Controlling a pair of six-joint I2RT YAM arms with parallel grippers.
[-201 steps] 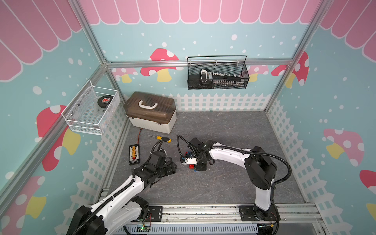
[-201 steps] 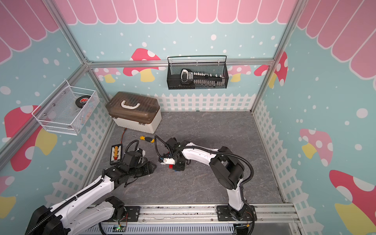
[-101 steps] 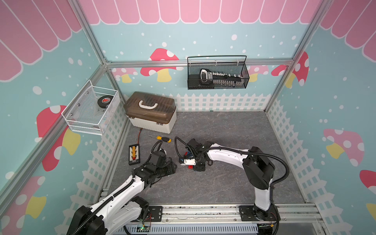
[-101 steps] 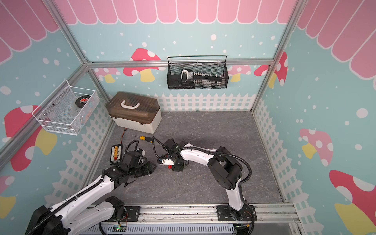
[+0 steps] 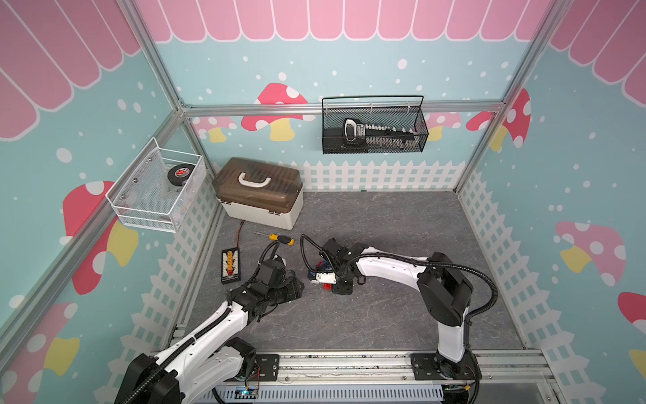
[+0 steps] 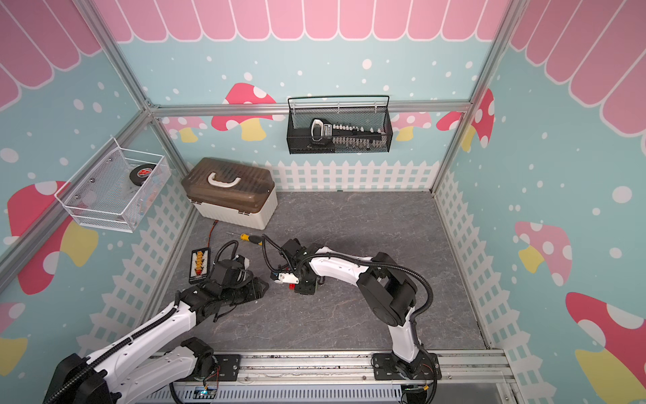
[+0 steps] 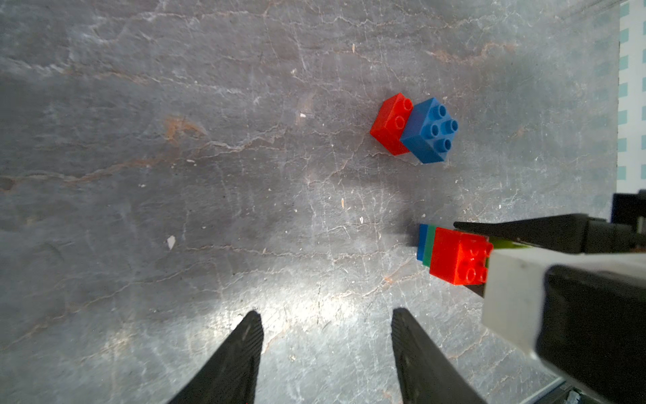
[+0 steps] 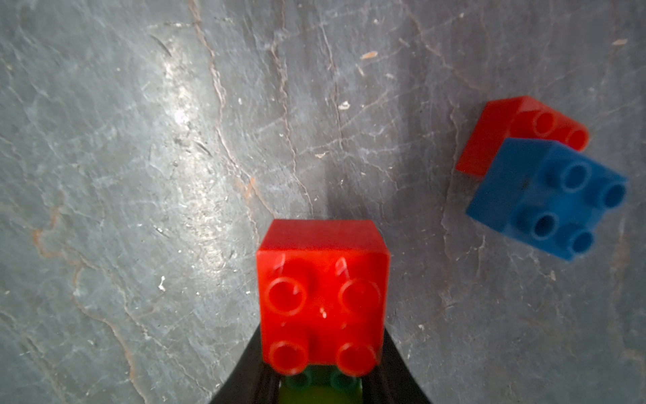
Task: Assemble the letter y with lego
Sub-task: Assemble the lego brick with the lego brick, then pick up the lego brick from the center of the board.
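My right gripper (image 8: 321, 342) is shut on the letter y cluster of lego. A red brick (image 8: 321, 297) tops it, with dark green and lime (image 8: 320, 393) under it. The left wrist view shows blue and green layers (image 7: 427, 248) beneath the red one (image 7: 458, 257). The cluster sits low over the grey floor, its full shape hidden by the fingers. A loose red brick (image 7: 388, 124) joined to a blue brick (image 7: 430, 131) lies on the floor beside it. My left gripper (image 7: 325, 320) is open over bare floor, just left of the right gripper (image 5: 327, 281) in both top views.
A yellow-handled screwdriver (image 5: 279, 239) and a black strip with yellow connectors (image 5: 230, 262) lie behind the left arm. A brown-lidded toolbox (image 5: 258, 190) stands at the back left. A white wire basket (image 5: 153, 196) and a black mesh basket (image 5: 374, 126) hang on the walls.
The right gripper has shifted slightly to the left with the cluster in it. The left arm has not moved.
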